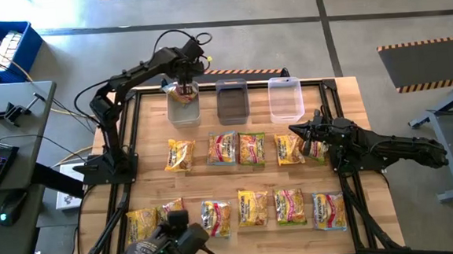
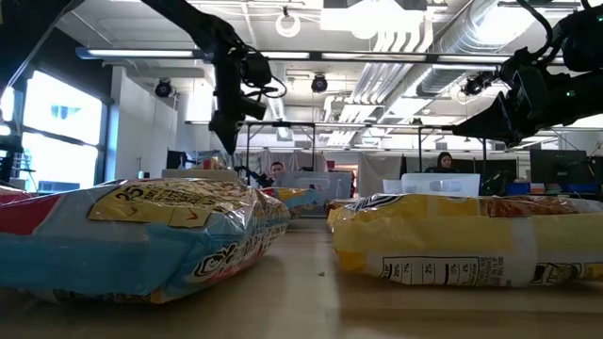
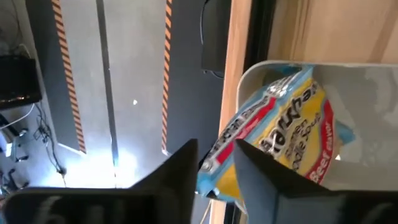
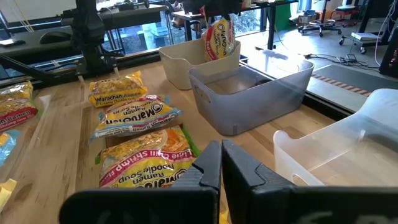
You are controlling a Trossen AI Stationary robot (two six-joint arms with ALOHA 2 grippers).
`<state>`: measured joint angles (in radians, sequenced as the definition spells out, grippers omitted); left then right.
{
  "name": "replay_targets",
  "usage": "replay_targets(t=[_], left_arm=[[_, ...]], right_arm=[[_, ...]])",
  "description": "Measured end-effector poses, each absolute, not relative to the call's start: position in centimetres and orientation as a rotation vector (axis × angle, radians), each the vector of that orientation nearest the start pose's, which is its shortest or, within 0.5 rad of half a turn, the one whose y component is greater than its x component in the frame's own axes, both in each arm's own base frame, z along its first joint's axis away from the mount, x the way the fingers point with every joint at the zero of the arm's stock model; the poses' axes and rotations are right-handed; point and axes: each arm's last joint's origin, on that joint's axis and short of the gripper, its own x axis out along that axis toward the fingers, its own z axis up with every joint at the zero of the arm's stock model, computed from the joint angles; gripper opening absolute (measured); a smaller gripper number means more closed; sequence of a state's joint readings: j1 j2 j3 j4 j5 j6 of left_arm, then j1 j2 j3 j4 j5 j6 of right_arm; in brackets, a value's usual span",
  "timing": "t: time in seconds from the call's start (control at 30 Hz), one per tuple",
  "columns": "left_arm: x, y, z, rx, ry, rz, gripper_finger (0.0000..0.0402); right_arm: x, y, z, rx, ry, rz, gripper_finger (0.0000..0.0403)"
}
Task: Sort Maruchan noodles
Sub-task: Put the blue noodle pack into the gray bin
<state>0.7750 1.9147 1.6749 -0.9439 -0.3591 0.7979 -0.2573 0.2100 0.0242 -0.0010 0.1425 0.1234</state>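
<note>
Holding a noodle packet (image 3: 283, 134) over the left tub (image 1: 184, 110), left pincer (image 1: 185, 88)

Noodle packets (image 1: 249, 150) before three tubs (image 1: 233, 100)

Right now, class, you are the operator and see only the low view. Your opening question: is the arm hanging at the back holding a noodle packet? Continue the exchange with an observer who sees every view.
Observer: Yes. The left gripper is partly open around a yellow packet.
Operator: What is under it?
Observer: The left beige tub. The high view shows the gripper right above it.
Operator: And the other arm?
Observer: The right gripper is shut with nothing in it, poised over a shrimp packet in the row nearest the tubs.
</note>
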Motion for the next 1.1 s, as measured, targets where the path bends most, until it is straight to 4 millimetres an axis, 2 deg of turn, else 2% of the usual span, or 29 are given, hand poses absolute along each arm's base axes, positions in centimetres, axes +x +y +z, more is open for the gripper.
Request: replay_targets(t=[0.27, 0.37, 0.53, 0.63, 0.73, 1.0, 1.1], left_arm=[[27.6, 29.8, 24.7, 0.352, 1.549, 0.462, 0.0207], [27.4, 30.4, 23.8, 0.349, 1.590, 0.468, 0.0221], [27.3, 30.8, 22.9, 0.346, 1.627, 0.442, 0.0218], [27.3, 30.8, 22.7, 0.335, 1.627, 0.422, 0.0200], [27.2, 30.7, 22.7, 0.328, 1.630, 0.407, 0.0165], [27.0, 30.6, 23.0, 0.350, 1.656, 0.360, 0.0020], [27.2, 30.7, 24.0, 0.349, 1.622, 0.380, 0.0008]], right_arm=[[10.4, -3.2, 15.4, 0.132, 0.163, -0.410, 0.0000], [10.4, -3.2, 15.4, 0.132, 0.163, -0.410, 0.0000], [10.4, -3.2, 15.4, 0.132, 0.163, -0.410, 0.0000], [10.4, -3.2, 15.4, 0.132, 0.163, -0.410, 0.0000], [10.4, -3.2, 15.4, 0.132, 0.163, -0.410, 0.0000], [10.4, -3.2, 15.4, 0.132, 0.163, -0.410, 0.0000], [10.4, -3.2, 15.4, 0.132, 0.163, -0.410, 0.0000]])
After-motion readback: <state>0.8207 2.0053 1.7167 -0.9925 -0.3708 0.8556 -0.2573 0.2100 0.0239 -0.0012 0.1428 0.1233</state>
